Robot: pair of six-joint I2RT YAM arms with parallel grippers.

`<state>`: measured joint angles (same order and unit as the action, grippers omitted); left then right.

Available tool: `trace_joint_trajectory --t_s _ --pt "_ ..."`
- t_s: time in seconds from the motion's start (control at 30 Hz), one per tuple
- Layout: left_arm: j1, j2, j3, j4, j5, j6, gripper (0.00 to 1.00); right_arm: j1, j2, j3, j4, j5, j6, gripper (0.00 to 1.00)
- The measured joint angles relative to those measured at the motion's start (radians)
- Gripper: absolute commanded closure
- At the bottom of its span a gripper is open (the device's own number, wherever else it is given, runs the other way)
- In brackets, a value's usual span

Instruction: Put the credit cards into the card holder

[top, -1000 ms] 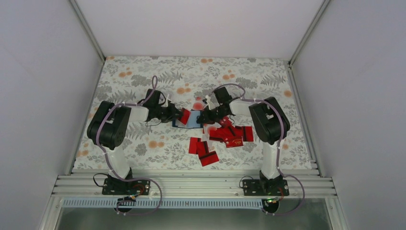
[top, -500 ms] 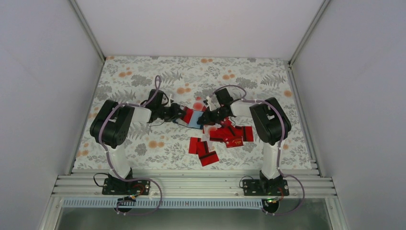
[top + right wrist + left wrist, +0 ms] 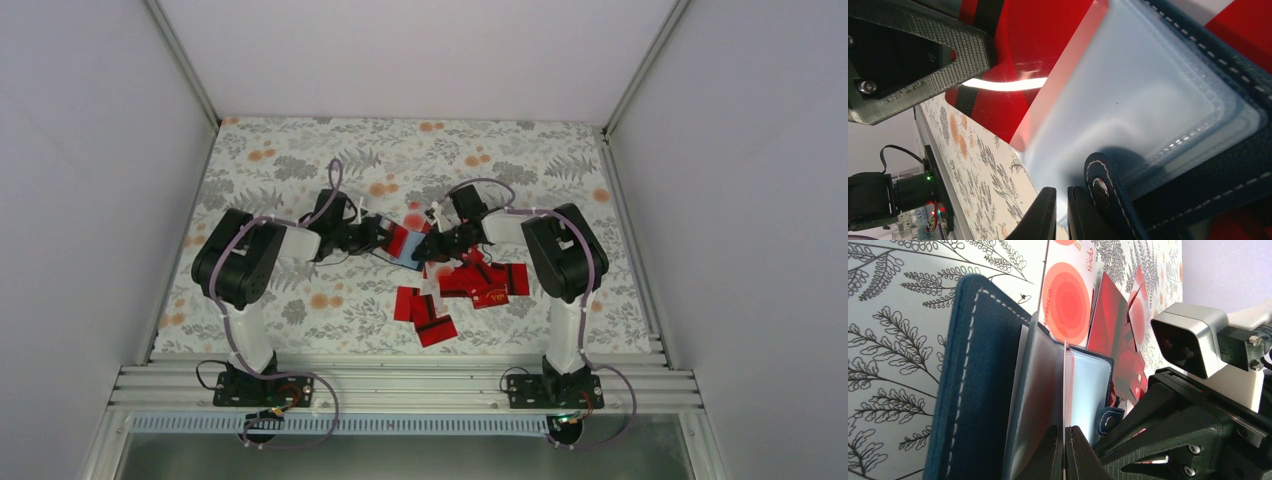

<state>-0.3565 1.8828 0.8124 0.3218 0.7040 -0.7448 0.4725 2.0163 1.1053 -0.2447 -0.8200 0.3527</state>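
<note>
The card holder (image 3: 410,254) lies open in the middle of the table, its clear sleeves fanned out. In the left wrist view its navy cover (image 3: 968,390) is at the left. My left gripper (image 3: 1065,432) is shut on a red credit card (image 3: 1066,385), seen edge-on and pushed between two clear sleeves. In the top view the left gripper (image 3: 386,237) holds this card (image 3: 399,241) at the holder's left side. My right gripper (image 3: 1062,192) is shut on a clear sleeve (image 3: 1128,100) beside the snap tab (image 3: 1100,187). The red card (image 3: 1018,60) shows partly under that sleeve.
Several loose red cards (image 3: 482,281) lie right of the holder and more lie nearer the front (image 3: 426,317). A white card with red circles (image 3: 1068,300) lies just beyond the holder. The two grippers (image 3: 430,247) face each other closely over the holder.
My left gripper has moved right with the red card, from the holder's left edge into its sleeves. The right gripper has stayed on the holder.
</note>
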Motion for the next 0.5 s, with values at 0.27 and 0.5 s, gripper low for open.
trace_joint_trajectory --t_s 0.27,0.5 --pt "-0.017 0.009 -0.005 0.018 -0.008 -0.002 0.98 0.000 0.000 0.007 -0.012 -0.006 -0.003 0.89" --pt "-0.035 0.027 0.034 -0.024 -0.015 0.011 0.98 0.000 0.000 0.060 -0.112 -0.002 -0.024 0.67"
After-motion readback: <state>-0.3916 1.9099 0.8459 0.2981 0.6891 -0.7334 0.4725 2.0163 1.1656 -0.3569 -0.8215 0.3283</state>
